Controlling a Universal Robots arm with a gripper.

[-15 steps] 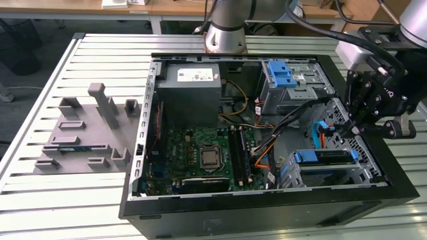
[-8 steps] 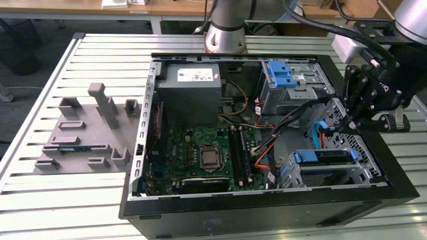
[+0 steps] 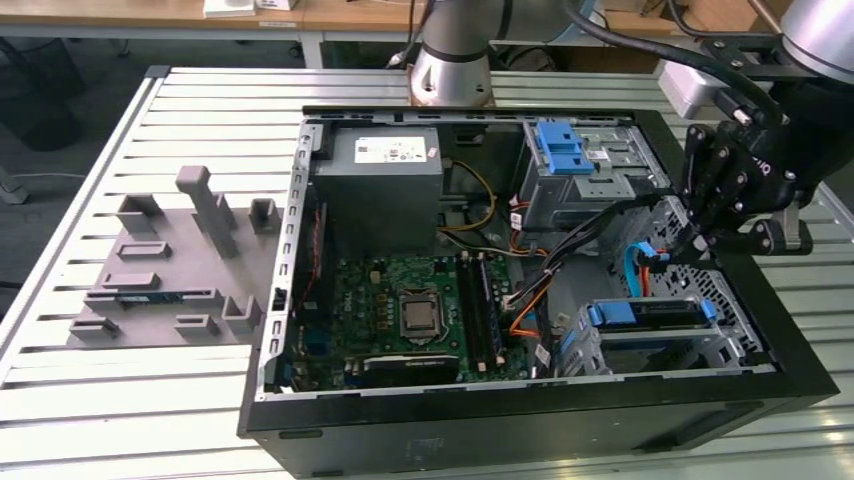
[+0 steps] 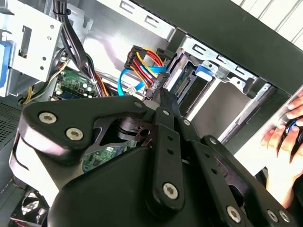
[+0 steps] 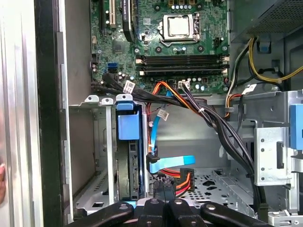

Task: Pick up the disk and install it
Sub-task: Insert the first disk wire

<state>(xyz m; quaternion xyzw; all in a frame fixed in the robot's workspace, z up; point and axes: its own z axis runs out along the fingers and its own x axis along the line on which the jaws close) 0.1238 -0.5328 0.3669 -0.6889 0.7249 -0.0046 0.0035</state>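
The disk (image 3: 649,314) stands on edge in the drive cage at the near corner of the open computer case, on the exterior view's right, its blue carrier tab facing up. In the first wrist view the disk (image 5: 129,163) fills one slot under its blue tab. The second wrist view shows the disk (image 4: 189,78) in the cage behind a bundle of cables. My gripper (image 3: 698,246) hangs above the case beside the cage, over the blue and orange cables. Its fingers (image 5: 176,208) lie together with nothing between them. The gripper (image 4: 160,97) points at the cable plugs.
A grey power-supply box (image 3: 382,170) sits at the case's back, a light-blue latch piece (image 3: 559,148) beside it, the motherboard (image 3: 414,305) in the middle. A grey fixture (image 3: 160,270) lies on the slatted table. A person's hand (image 4: 284,137) rests outside the case wall.
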